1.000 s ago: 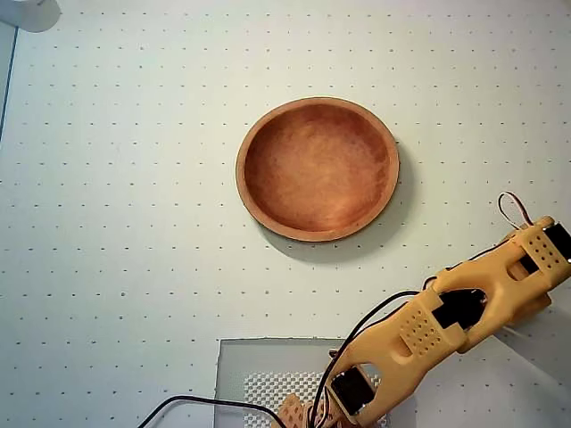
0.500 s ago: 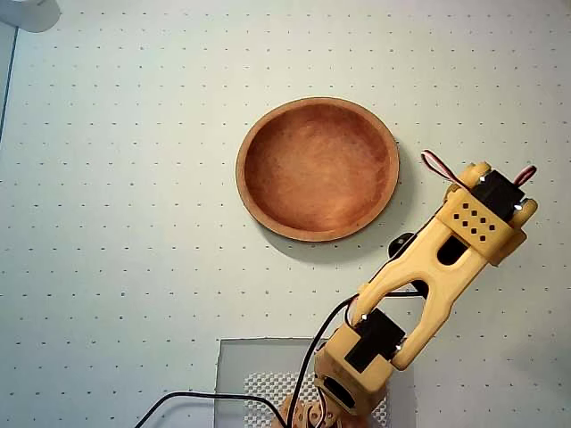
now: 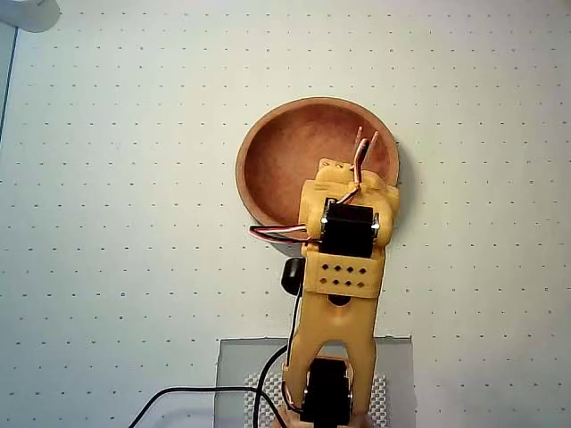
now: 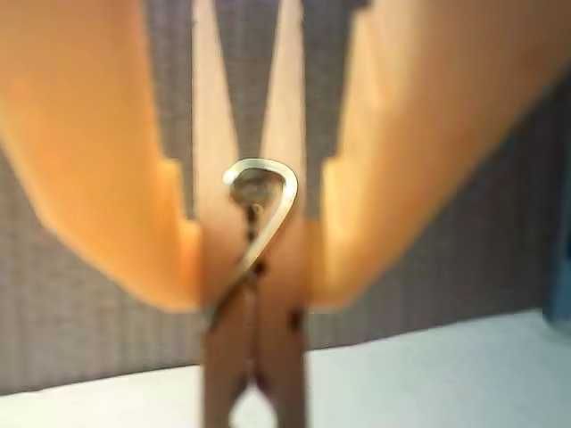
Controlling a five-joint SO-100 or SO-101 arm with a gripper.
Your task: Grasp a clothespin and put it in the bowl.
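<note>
Overhead, a round wooden bowl sits on a pale table printed with a grid of small dots. Its inside is reddish brown and its rim a lighter tan. The part of its floor that shows is bare; the arm hides the lower right part.

An orange arm reaches up from the bottom edge of the overhead view, and its head hangs over the bowl's right half. Two slim tan prongs of the clothespin stick out past the arm's tip, above the bowl's inside near the right rim. Whether the pin touches the wood cannot be told from above.

Close up, the wrist view shows the claw pinching the clothespin between two broad orange fingers, one on each side. The pin stands upright in that view, light wood above the grip and darker, in shadow, below it. A curl of silver spring wire loops across its middle, just where the fingers press in. Its two upper prongs spread apart slightly toward the top edge. Behind it lies a blurred grey backdrop and a pale band low down.
</note>
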